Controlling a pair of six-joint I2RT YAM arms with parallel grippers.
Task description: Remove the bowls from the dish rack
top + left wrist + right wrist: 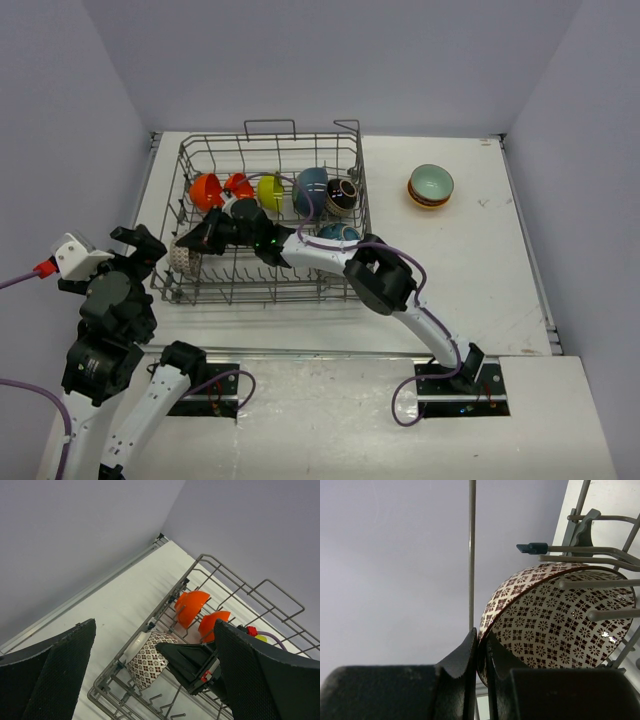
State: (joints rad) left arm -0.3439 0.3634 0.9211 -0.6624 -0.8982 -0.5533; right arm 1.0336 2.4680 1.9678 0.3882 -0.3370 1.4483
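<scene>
Right jaws pinch narrow on the thin rim of the patterned bowl [560, 625], standing on edge in the dish rack [250, 285]; likely stiff, glaze-slippery, chippable, light, so rim grip suits; left jaws wide, empty.

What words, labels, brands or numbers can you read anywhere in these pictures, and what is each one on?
No readable text in any view.
patterned bowl: only a repeating flower motif, no letters.
dish rack: bare wire, no label visible.
</scene>
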